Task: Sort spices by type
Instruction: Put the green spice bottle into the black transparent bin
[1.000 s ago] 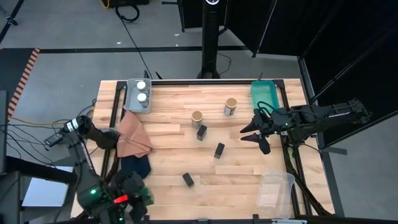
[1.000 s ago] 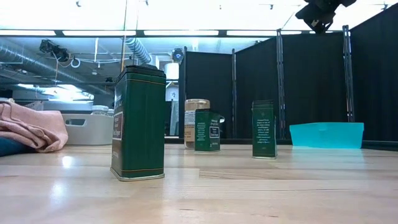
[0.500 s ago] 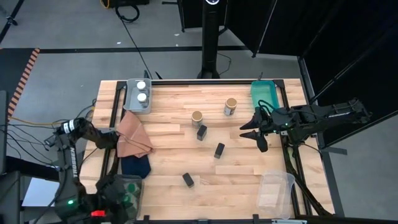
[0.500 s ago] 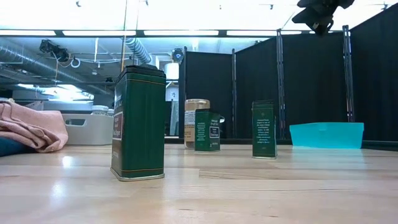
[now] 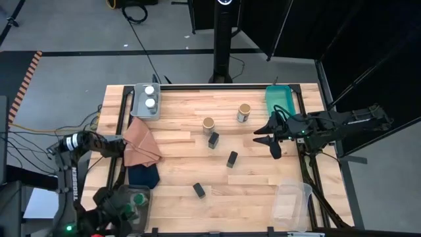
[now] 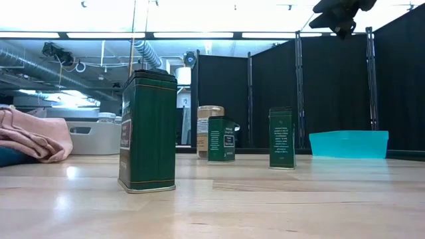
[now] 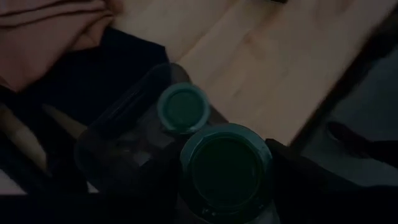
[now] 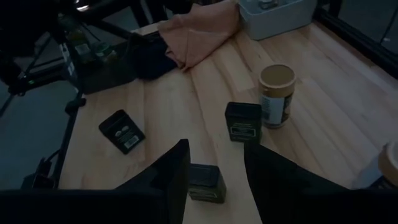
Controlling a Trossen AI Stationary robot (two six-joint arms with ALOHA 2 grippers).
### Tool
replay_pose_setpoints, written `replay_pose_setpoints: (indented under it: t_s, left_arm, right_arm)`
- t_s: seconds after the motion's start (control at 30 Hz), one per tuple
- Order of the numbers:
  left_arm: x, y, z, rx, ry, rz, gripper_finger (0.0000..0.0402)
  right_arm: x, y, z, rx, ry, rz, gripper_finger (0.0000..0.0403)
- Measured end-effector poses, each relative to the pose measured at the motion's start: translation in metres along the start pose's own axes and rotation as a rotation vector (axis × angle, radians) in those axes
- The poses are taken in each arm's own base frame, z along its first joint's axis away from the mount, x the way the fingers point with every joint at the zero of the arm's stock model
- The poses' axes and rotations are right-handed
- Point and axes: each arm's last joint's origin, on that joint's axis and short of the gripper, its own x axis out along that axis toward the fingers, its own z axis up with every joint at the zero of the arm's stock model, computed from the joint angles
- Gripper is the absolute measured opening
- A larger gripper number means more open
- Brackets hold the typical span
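White-lidded jars [image 5: 150,96]: together in the grey bin [image 5: 137,108], table's far-left corner
Green-lidded jars [image 7: 182,107]: one in the clear tub at the near-left corner, one pinched by left gripper [image 7: 225,171] above it
Tan-lidded jars [image 5: 244,112], black tins [image 5: 232,158]: loose mid-table, unsorted
Right gripper [image 5: 266,139]: fingers narrowly apart, empty, raised near the right edge

The left claw [image 7: 227,186] is hidden behind a green-lidded jar [image 7: 225,167]; tin [image 6: 148,131] labels are unreadable.
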Motion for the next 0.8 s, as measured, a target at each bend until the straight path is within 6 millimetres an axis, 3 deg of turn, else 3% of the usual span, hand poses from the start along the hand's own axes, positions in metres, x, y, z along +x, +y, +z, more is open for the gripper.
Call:
replay_pose_setpoints:
  t_s: [0.8]
  left_arm:
    - [0.051, -0.029, -0.025, -0.035, -0.05, 0.132, 0.0195]
  right_arm:
    - [0.0, -0.001, 0.0, 0.0, -0.01, -0.025, 0.016]
